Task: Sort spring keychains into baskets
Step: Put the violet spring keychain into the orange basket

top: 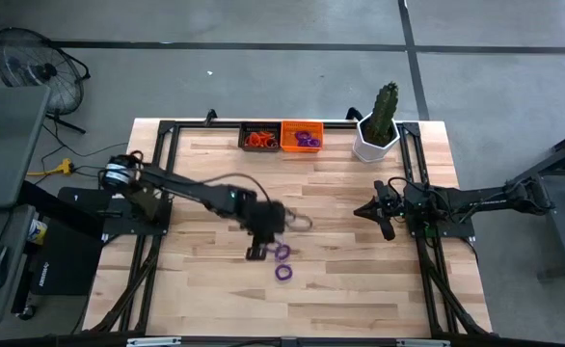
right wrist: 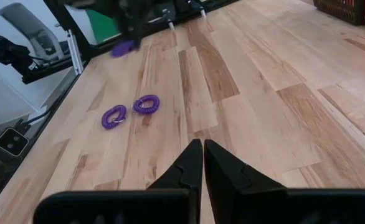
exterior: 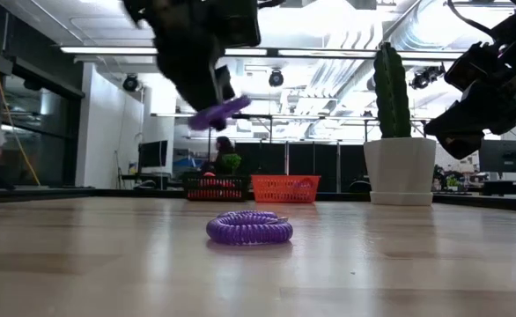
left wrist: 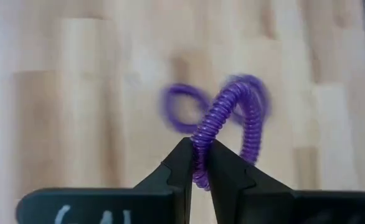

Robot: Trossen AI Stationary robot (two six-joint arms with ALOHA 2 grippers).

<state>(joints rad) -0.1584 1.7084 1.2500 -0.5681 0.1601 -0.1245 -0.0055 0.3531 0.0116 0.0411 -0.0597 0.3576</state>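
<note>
From above, the left gripper (top: 263, 241) hung over the middle of the table (top: 360, 299), near two purple spring keychains (top: 282, 262) on the wood, while the black basket (top: 259, 136) and the orange basket (top: 301, 135) sat side by side at the far edge, beside the white cactus pot (top: 376, 145); orange loops showed in the black one and purple loops in the orange one, so the purple coils probably belonged in the orange basket. The right gripper (top: 384, 214) waited near the table's right side, well apart from the loops. At table height, the left gripper (exterior: 207, 84) was raised clear of the wood with a held purple keychain (exterior: 218, 112) sticking out below it, lifted presumably so it could be carried to the far baskets, and another purple loop (exterior: 249, 228) lay flat in the foreground. The left wrist view showed the fingers (left wrist: 177, 168) clamped together on one strand of the coil (left wrist: 232, 118), the rest looping out beyond them, with a second loop (left wrist: 184, 107) blurred on the table past it. The right wrist view showed its own fingers (right wrist: 192, 165) pressed together on nothing, and two purple loops (right wrist: 130, 109) lying just beside each other on the wood.
</note>
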